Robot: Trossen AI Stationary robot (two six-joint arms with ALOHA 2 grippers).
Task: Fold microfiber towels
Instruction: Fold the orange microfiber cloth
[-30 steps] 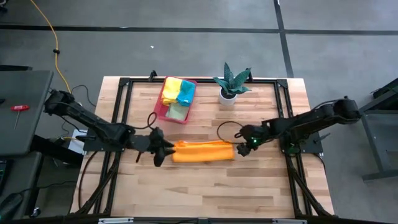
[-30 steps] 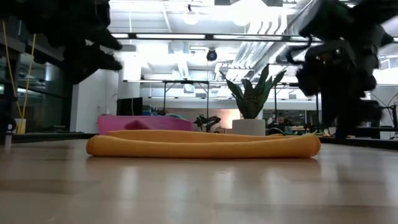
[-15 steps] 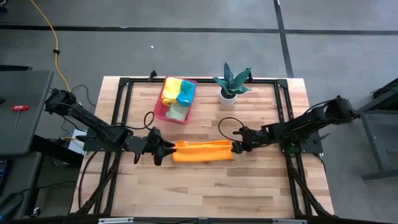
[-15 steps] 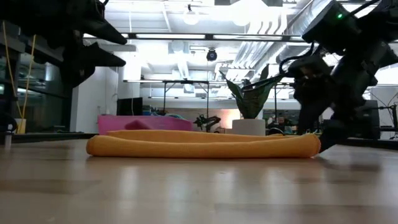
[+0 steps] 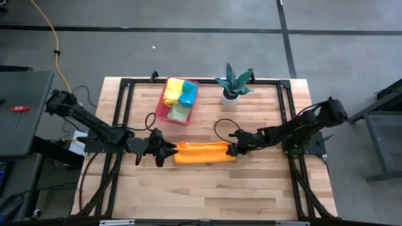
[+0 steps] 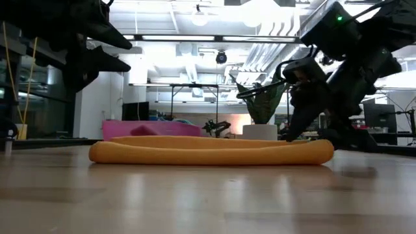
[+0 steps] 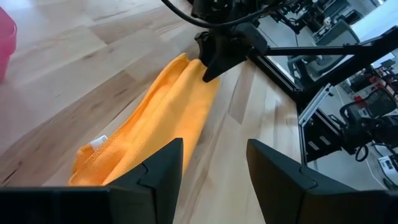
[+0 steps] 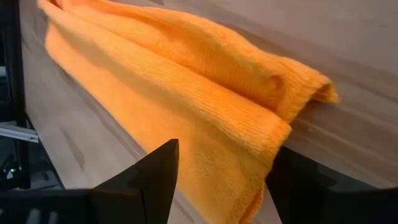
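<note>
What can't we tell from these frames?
- Tray towels: high view too small to count them; low view shows only the rim.
- Right gripper contact with orange towel: high view too small; right wrist view shows the towel between the fingertips, but not whether they touch it.

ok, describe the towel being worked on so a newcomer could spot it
On the wooden table, look between the left gripper and right gripper, nearer than the pink tray. The orange towel lies there folded into a long strip, the only cloth outside the tray.
</note>
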